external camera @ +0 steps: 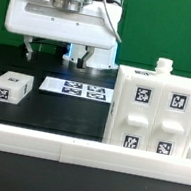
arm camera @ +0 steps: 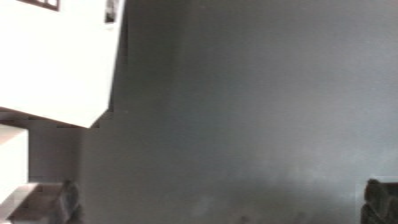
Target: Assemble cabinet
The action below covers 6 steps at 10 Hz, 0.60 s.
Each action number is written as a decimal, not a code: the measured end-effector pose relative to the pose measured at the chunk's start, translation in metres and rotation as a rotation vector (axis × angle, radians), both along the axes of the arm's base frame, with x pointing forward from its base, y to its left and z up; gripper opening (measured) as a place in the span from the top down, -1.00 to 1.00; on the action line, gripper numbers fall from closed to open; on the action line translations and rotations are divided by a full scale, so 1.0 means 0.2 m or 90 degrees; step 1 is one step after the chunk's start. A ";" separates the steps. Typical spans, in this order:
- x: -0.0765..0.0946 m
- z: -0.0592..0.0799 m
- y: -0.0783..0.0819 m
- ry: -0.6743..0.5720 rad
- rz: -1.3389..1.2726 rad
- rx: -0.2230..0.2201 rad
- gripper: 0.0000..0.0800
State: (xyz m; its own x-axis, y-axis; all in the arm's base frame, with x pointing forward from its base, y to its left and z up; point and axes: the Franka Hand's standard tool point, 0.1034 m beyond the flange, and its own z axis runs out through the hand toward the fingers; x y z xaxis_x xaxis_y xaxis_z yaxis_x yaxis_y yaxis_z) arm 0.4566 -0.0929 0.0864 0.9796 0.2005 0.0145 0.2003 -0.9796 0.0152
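Both jaws of the gripper (external camera: pixel 57 50) stand wide apart, empty; the cabinet (external camera: pixel 157 109) sits well apart from them, toward the exterior view's right.

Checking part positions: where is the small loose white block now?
The small white block lies on the black table at the exterior view's left, beside the marker board, apart from the cabinet body.

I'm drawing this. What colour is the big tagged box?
The cabinet body is white, with black-and-white square tags; clearest in the exterior view.
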 end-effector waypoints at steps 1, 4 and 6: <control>-0.01 0.00 -0.03 0.001 0.009 -0.001 -0.99; -0.05 -0.02 -0.18 0.009 -0.007 -0.006 -0.99; -0.13 -0.08 -0.32 0.027 -0.022 -0.009 -0.99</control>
